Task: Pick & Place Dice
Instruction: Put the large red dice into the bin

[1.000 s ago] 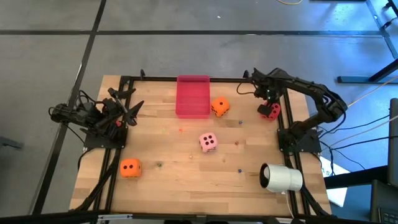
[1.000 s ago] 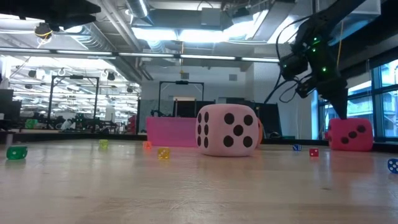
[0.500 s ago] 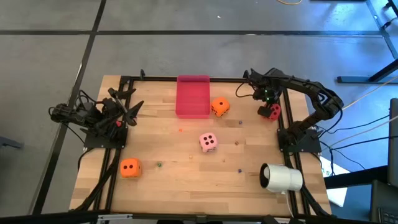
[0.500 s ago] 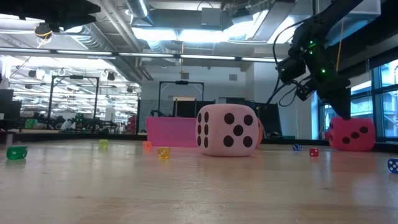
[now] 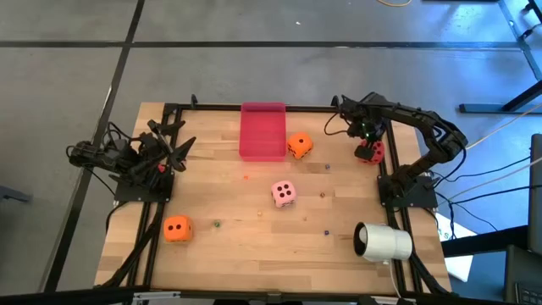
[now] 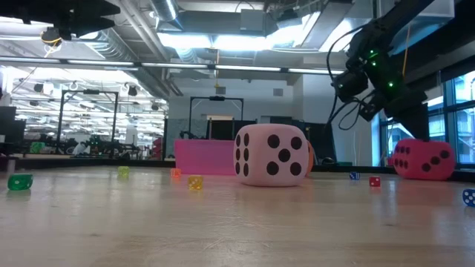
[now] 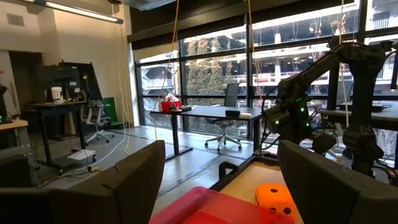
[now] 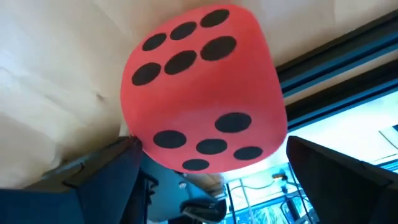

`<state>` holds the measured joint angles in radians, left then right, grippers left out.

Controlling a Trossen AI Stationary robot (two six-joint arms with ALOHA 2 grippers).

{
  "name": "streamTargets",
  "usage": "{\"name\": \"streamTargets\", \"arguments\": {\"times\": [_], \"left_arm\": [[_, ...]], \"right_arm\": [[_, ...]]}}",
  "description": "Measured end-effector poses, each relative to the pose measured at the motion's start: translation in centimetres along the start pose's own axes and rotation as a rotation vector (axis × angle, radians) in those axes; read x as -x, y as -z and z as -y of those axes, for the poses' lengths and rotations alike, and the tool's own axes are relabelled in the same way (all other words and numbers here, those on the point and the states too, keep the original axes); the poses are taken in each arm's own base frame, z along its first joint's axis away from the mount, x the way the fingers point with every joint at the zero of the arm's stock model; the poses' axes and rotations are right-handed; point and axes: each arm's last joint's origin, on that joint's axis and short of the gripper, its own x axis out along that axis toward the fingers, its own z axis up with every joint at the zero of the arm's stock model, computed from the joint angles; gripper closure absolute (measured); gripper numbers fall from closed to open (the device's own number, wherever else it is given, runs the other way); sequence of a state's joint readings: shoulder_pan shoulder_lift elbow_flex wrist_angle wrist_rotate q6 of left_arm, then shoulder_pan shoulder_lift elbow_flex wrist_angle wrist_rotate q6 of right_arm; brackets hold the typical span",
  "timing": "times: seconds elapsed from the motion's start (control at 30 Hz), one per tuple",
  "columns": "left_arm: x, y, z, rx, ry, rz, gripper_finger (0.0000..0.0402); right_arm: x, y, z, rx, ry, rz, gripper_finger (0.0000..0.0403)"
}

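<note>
The red die [image 5: 369, 151] sits near the table's right edge, slightly tilted in the low view [image 6: 423, 158]. My right gripper [image 5: 364, 135] is open and points down at it from above; in its wrist view [image 8: 208, 149] the die [image 8: 199, 93] fills the gap between the fingers. One orange die [image 5: 299, 145] lies beside the pink-red tray [image 5: 262, 130]. The pale pink die [image 5: 284, 193] is mid-table and the other orange die [image 5: 177, 228] is near the left front. My left gripper [image 5: 175, 140] waits open at the left edge. My right gripper reaches the red die from above, slanting, with one finger on each side of it. One finger [image 8: 118, 162] meets the die's lower side [image 8: 140, 140]. I cannot tell whether the other finger [image 8: 323, 168] touches it. The die rests on the table.
A white cylinder [image 5: 383, 242] lies at the right front. Several tiny coloured dice are scattered on the wood, such as the green one [image 6: 20, 181] and the yellow one [image 6: 194, 182]. The black frame rail [image 5: 389, 161] runs close beside the red die.
My right gripper has moved a little toward the table's right edge over the red die. The die has tipped and turned slightly where it stands, showing its faces at a new angle in the low view.
</note>
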<state>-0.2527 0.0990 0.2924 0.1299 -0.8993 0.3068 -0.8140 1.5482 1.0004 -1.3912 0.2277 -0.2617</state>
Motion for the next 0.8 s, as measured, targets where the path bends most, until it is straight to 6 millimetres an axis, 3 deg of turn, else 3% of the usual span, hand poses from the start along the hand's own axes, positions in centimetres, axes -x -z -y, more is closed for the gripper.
{"name": "streamTargets", "arguments": {"times": [0.4, 0.63, 0.8], "left_arm": [[0.0, 0.0, 0.0, 0.01, 0.0, 0.0, 0.0096], [0.0, 0.0, 0.0, 0.034, 0.0, 0.0, 0.0096], [0.0, 0.0, 0.0, 0.035, 0.0, 0.0, 0.0096]], "right_arm": [[0.01, 0.54, -0.16, 0.031, -0.024, -0.053, 0.0003], [0.04, 0.38, -0.46, -0.2, -0.127, -0.029, 0.0003], [0.03, 0.24, -0.39, -0.388, -0.11, -0.026, 0.0003]]}}
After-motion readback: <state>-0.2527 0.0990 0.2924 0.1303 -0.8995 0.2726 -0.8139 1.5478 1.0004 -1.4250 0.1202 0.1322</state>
